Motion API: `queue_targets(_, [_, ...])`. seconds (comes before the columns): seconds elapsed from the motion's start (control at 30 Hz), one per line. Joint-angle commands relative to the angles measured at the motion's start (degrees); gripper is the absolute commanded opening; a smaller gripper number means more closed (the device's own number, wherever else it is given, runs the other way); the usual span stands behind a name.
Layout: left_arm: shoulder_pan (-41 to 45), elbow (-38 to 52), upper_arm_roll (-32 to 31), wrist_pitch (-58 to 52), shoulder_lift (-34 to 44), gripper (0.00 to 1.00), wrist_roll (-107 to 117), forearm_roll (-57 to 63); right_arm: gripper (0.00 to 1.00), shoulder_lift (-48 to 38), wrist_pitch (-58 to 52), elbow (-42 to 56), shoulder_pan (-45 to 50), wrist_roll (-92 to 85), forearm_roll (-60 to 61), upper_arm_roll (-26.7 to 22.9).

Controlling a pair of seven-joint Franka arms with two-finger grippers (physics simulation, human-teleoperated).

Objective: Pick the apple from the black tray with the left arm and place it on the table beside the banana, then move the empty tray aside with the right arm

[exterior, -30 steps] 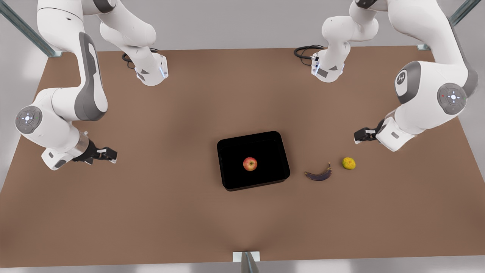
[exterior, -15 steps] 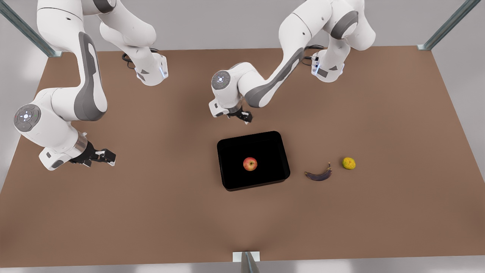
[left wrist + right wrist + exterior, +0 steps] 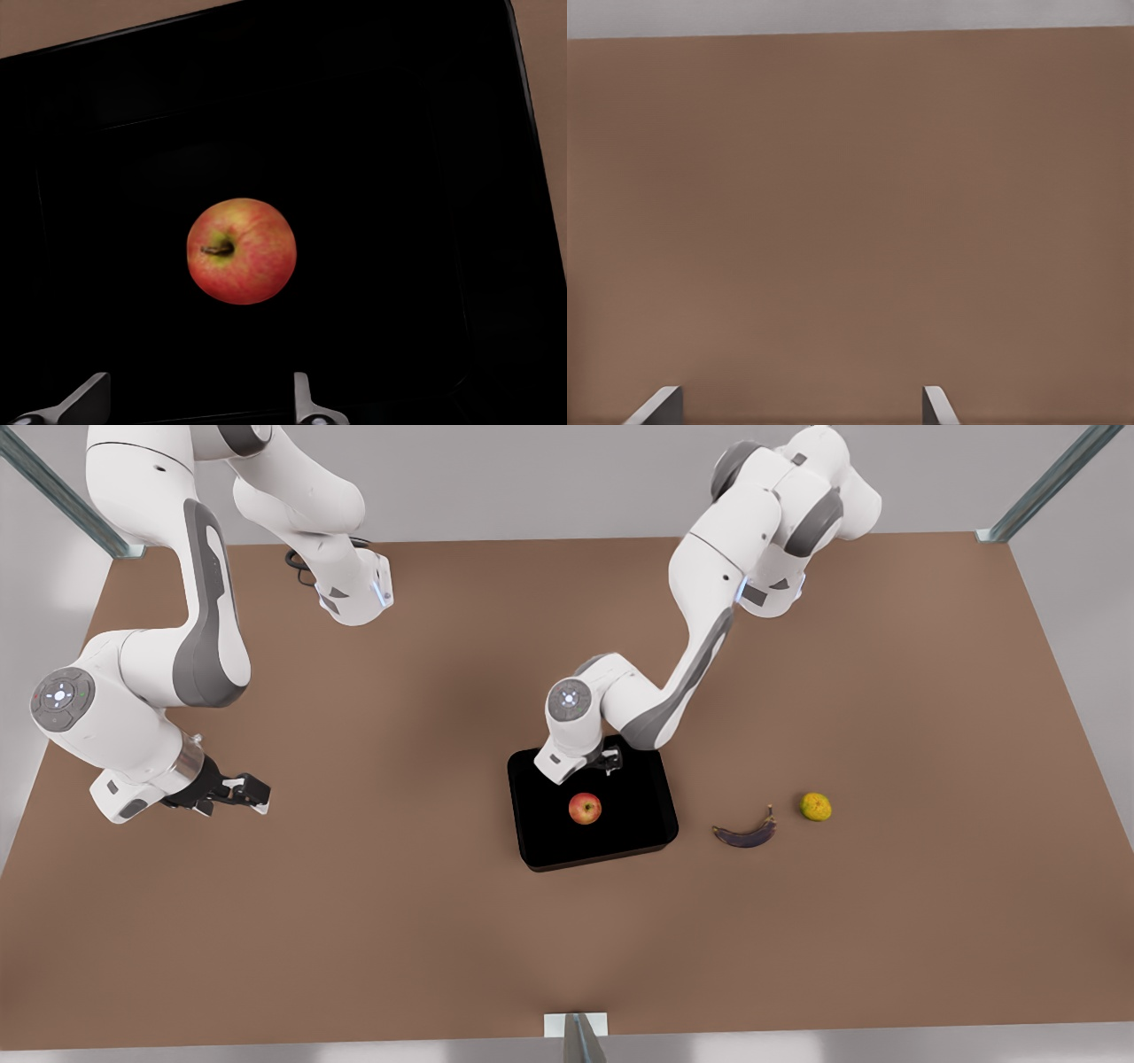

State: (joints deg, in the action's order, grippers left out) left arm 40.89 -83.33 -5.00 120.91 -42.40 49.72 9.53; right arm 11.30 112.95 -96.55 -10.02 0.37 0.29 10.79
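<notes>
The red apple (image 3: 585, 809) lies near the middle of the glossy black tray (image 3: 638, 846) at the centre of the brown table (image 3: 354, 921). My left gripper (image 3: 611, 762) hovers over the tray's far edge, just behind the apple, and is open. From the left wrist the apple (image 3: 241, 251) sits stem up on the tray floor (image 3: 399, 177), a little ahead of the left gripper (image 3: 195, 409). The dark banana (image 3: 746, 834) rests on the table to the tray's right in the front view. My right gripper (image 3: 252, 791) waits open far off at the front view's left, over bare table (image 3: 850, 221).
A lumpy yellow-green fruit (image 3: 816, 807) sits just right of the banana's stem in the front view. Both arm bases (image 3: 354, 598) stand at the table's far edge. Metal frame posts (image 3: 1050, 483) rise at the corners.
The left arm swung from the front view's right side across the table and came down over the tray's far edge behind the apple. The right arm barely shifted.
</notes>
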Motion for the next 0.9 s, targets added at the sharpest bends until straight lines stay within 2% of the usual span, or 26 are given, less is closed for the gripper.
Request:
queue_targets(0.0, [-0.1, 0.1, 0.0, 4.2, -1.1, 1.0, 6.7, 0.1, 1.0, -0.1, 0.0, 0.0, 0.0, 0.2, 0.1, 0.0])
queue_targets(0.77, [-0.2, 4.9, 3.1, 14.3, -9.9, 1.0, 6.9, 0.9, 1.0, 0.3, 0.0, 0.5, -0.1, 0.2, 0.1, 0.0])
queue_targets(0.83, [-0.2, 4.8, 3.1, 14.3, -9.8, 0.47, 7.2, 0.8, 1.0, 0.3, 0.0, 0.5, -0.1, 0.2, 0.1, 0.0])
queue_targets(0.87, [-0.1, 4.8, 3.1, 14.2, -9.8, 0.46, 7.1, 0.9, 1.0, 0.3, 0.0, 0.5, -0.1, 0.2, 0.0, 0.0])
